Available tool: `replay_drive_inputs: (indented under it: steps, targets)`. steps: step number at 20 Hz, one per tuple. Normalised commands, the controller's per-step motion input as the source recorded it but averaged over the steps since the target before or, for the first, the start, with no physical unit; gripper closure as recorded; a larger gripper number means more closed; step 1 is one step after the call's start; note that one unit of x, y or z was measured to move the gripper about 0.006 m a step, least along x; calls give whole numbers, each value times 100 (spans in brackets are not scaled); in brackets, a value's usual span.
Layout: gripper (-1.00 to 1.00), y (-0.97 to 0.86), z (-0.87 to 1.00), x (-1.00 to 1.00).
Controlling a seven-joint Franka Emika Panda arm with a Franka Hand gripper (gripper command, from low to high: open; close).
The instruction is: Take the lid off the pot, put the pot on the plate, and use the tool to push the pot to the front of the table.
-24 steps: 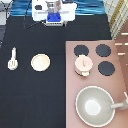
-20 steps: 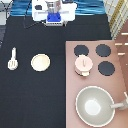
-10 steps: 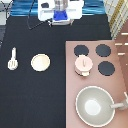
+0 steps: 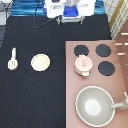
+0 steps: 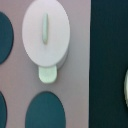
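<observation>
The hand hangs high at the exterior view's top edge, over the far strip of the black surface. It holds nothing and touches nothing, and it is wide open.

Nearest to the hand, toward the exterior view's bottom and a little to its right, is the brownish-pink stove with its black burners. Just past the first row of burners stands the pot, upright on the stove top. The lid is still on it and covers it fully. The wrist view looks down on this same spot: the lid with its narrow knob, one side tab of the pot sticking out beneath it, and dark burners around it.

Farther from the hand, toward the exterior view's left, the plate lies flat on the surface, bare, well apart from the pot and clear of the stove edge. A sliver of its rim shows in the wrist view.

Beyond the plate on the same side lies the tool, with its handle pointing toward the exterior view's top. It touches nothing.

Farthest from the hand, at the exterior view's bottom right, the large grey sink basin sits under its tap.
</observation>
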Motion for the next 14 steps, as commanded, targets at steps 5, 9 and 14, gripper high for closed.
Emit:
replay_drive_inputs:
  steps: [5, 9, 14]
  targets:
    - [-100, 42, 42, 100]
    - [-100, 26, 32, 100]
    - [-100, 13, 12, 100]
